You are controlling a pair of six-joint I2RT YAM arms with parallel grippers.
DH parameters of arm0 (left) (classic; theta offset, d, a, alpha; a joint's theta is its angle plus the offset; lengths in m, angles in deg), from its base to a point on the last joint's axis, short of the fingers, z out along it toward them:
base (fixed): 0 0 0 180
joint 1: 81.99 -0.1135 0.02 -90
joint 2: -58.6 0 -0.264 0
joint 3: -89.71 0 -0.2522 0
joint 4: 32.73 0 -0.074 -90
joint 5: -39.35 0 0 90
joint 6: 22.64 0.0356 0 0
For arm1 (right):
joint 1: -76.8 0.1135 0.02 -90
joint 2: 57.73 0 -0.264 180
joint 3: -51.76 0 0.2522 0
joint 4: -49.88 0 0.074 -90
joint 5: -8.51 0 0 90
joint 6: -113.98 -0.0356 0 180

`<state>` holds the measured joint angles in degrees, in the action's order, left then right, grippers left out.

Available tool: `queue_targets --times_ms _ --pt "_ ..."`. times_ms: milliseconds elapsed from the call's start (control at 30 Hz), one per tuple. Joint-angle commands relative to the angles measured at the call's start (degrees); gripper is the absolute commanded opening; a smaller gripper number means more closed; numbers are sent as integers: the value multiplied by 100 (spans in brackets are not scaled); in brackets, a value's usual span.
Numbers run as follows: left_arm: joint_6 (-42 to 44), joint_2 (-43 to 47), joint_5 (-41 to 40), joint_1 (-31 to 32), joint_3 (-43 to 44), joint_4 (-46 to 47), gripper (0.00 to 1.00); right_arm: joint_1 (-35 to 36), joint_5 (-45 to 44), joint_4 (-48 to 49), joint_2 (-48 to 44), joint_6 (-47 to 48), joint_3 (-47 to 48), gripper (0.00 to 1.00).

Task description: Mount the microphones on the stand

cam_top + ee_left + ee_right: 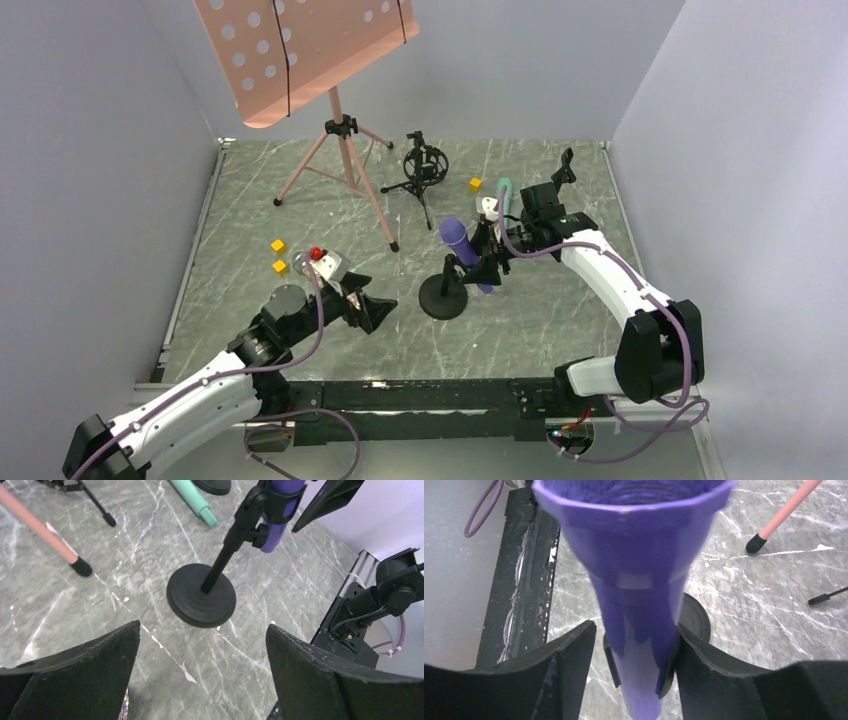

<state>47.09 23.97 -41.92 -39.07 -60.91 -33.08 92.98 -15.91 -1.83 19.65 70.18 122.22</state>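
Observation:
The purple microphone (458, 240) sits tilted in the clip of a black round-base stand (443, 298); it fills the right wrist view (639, 580). My right gripper (488, 262) (636, 630) is open and straddles the microphone and clip, with a gap at one finger. The mint-green microphone (505, 188) lies behind that gripper and shows in the left wrist view (192, 497). My left gripper (375, 310) (203, 630) is open and empty, well above the floor just left of the stand base (201, 601). The bronze microphone is mostly hidden; a glittery sliver (124, 707) shows by my left finger.
A pink music stand (340, 130) on a tripod stands at the back left. A black shock-mount tripod (425, 165) is behind the stand. Small yellow cubes (278, 246) (475, 184) lie on the marble floor. Grey walls close in both sides.

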Motion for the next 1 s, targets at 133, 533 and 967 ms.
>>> queue_targets --times_ms 133,533,967 --pt "-260 684 -532 -46 -94 -474 99 11 -156 182 -127 -203 411 34" --pt "-132 782 -598 -44 127 -744 99 -836 -628 1718 715 -1539 1632 19" --pt "-66 768 -765 -46 220 -913 99 -1108 -1538 4244 2169 -3755 2474 18"
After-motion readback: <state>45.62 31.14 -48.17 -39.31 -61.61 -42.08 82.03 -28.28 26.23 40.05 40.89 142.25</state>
